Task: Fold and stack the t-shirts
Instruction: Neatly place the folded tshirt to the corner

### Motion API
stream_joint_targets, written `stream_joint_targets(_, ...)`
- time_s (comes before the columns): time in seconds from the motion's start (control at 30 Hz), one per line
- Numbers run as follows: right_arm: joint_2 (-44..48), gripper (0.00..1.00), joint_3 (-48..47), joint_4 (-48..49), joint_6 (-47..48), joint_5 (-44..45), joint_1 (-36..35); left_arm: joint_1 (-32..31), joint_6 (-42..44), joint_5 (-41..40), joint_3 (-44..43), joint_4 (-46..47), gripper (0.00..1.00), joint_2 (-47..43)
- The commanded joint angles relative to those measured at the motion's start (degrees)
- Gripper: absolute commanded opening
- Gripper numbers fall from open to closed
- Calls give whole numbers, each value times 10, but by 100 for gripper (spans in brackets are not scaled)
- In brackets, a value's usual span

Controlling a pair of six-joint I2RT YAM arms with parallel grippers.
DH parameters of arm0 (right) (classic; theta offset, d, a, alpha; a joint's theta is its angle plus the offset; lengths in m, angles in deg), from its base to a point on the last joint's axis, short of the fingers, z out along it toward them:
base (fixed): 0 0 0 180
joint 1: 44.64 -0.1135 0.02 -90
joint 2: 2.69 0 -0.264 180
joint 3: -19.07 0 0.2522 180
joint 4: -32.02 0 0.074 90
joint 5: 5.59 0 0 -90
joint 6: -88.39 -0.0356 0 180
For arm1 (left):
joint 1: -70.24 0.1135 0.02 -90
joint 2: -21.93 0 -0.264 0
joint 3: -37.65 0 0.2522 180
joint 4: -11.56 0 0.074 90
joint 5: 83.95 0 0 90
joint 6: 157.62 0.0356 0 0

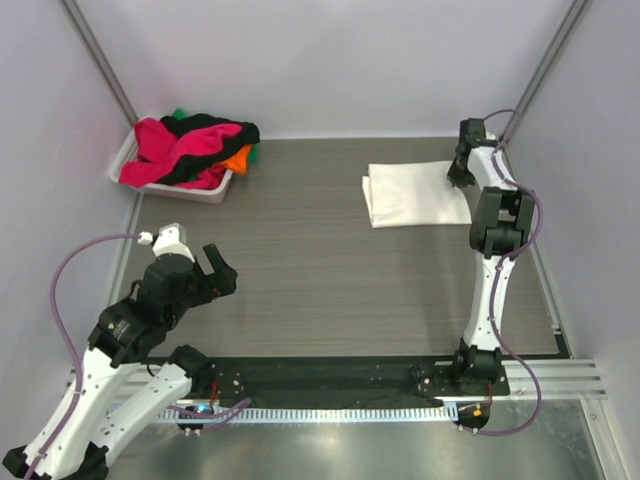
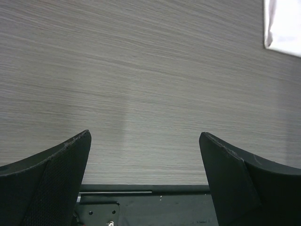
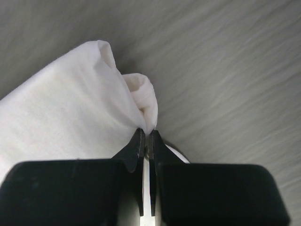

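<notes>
Cotton, soft and light, likely limp once lifted: white t-shirt [image 1: 415, 195] folded flat at far right of table [image 1: 300, 280], one edge fold clamped tight in right gripper [image 3: 146, 135], best taken at corners or fold edges. Spread wide and holding nothing, left gripper [image 2: 146, 141] over near-left tabletop. Heap of remaining t-shirts [image 1: 195, 145] in bin [image 1: 127, 160] at far left corner, well apart.

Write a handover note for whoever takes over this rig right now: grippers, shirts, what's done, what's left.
Left gripper: jaws open, empty, over bare table near its base.
Right gripper: jaws shut on an edge of the white tee, far right.
Done: white tee looks folded, lying on the table.
Left: coloured tees are heaped in the bin, far left. Each needs folding and stacking.
</notes>
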Motion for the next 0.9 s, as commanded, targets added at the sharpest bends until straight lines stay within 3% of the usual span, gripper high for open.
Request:
stream_joint_targets(0.0, -70, 1, -129, -41, 38, 99, 31, -2, 5, -17, -1, 13, 98, -10)
stream_joint_targets(0.17, -152, 1, -306, -25, 76, 137, 52, -2, 2, -22, -1, 11, 98, -10)
stream_joint_targets(0.37, -151, 1, -280, 112, 99, 171, 69, -2, 2, -20, 1, 13, 98, -6)
stream_joint_targets(0.63, -182, 4, -316, 245, 138, 200, 72, -2, 3, -15, 2, 13, 98, 11)
stream_joint_targets(0.73, -182, 18, -303, 286, 141, 207, 72, -2, 2, -15, 2, 13, 98, 17)
stream_joint_targets(0.87, -173, 90, -298, 300, 132, 229, 72, -2, 2, -12, 2, 13, 98, 23)
